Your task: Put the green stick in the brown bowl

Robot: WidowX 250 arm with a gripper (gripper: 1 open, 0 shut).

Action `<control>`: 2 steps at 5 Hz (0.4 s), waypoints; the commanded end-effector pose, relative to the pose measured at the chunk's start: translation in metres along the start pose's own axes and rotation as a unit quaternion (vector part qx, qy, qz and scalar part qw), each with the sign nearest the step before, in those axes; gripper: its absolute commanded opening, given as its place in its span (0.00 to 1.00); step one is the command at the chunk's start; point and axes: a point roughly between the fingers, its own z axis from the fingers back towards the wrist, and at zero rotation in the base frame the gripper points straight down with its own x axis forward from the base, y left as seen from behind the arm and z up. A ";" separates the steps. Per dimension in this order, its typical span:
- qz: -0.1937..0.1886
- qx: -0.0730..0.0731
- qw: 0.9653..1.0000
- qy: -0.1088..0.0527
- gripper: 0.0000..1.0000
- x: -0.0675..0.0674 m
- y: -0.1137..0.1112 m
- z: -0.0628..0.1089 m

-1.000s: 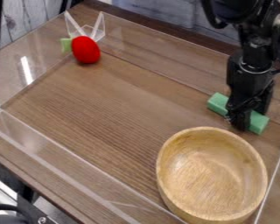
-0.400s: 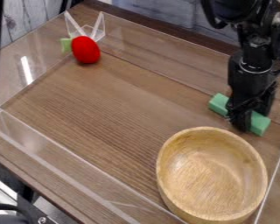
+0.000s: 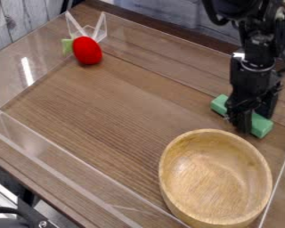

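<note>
One wooden table (image 3: 97, 116), brown and grained, with clear low walls along its edges. Far left: a small red ball (image 3: 86, 52), touching a small green cube-like piece (image 3: 67, 44) on its left; pale upright prongs rise just behind the pair, their nature unclear. Near right: the brown bowl (image 3: 216, 178), round, shallow, thick-rimmed, resting on the table, nothing visible inside it. Far right, just beyond the bowl's rim: the green stick (image 3: 241, 114), a flat light-green bar lying across the table surface near the right wall, outside the bowl. Directly over its middle: the black gripper (image 3: 248, 121), pointing almost straight down, its jaws drawn narrowly in on either side of the green stick, gripping it.
</note>
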 end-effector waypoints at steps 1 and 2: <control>-0.060 -0.063 0.996 0.002 0.00 -0.009 -0.022 0.047; -0.091 -0.064 0.994 0.017 0.00 -0.018 -0.020 0.054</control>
